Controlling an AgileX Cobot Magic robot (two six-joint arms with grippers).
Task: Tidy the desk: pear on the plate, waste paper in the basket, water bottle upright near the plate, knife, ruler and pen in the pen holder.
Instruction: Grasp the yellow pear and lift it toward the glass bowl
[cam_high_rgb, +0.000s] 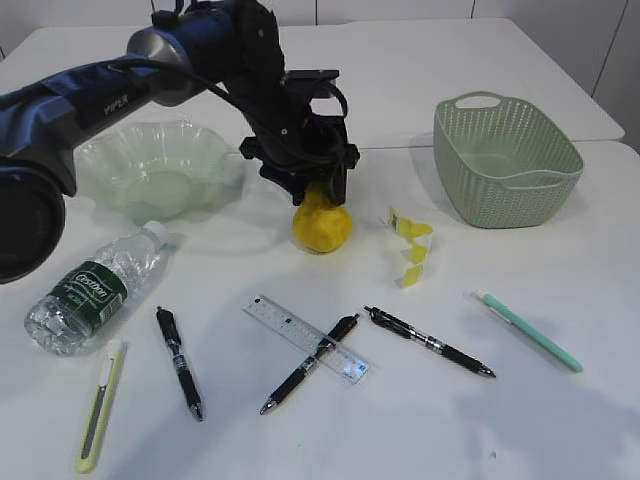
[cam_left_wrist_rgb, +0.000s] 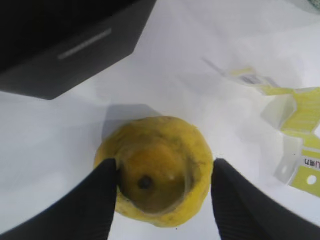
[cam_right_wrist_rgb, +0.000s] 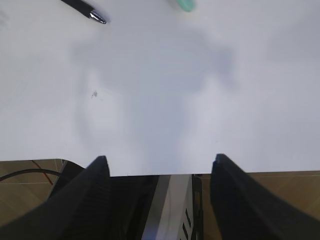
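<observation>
Pear (cam_high_rgb: 322, 226) sits between the left gripper's (cam_left_wrist_rgb: 162, 192) spread fingers, plate (cam_high_rgb: 205, 150) at ten o'clock; right gripper (cam_right_wrist_rgb: 159, 175) open, empty.

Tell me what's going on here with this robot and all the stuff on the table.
The left gripper is down over the yellow pear, one finger on each side, though a firm grip can't be confirmed. The pear sits on the table, not yet on the plate. The right gripper hangs open and empty by the table's edge. The water bottle lies on its side, and the pens, ruler, knife and waste paper lie loose. The basket looks empty.
</observation>
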